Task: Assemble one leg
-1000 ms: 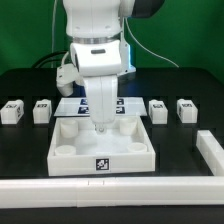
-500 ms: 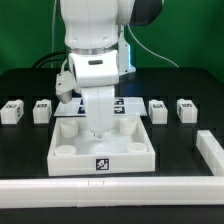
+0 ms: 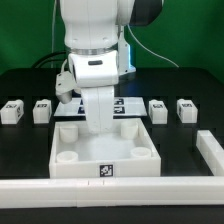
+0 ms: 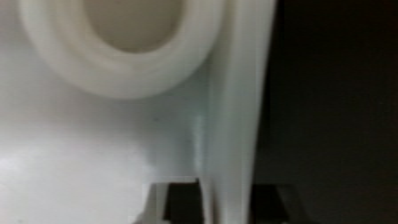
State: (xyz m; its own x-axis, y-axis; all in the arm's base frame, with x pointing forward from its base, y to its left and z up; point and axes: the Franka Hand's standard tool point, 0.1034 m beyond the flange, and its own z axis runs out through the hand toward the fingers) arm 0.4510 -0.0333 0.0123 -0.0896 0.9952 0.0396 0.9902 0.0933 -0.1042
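At the exterior view's left, a leg (image 3: 42, 109) stands on the table, untouched. In the centre, your gripper (image 3: 100, 128) seems to pinch the tray panel (image 3: 100, 152) by its rear wall. This looks like positioning the panel. Next, move it to the right.

1. The arm (image 3: 95, 45) stands upright, its wrist pointing straight down.
2. The gripper (image 3: 100, 127) hangs low.
3. Only dark fingertips (image 4: 173, 200) show; their spread is unclear.
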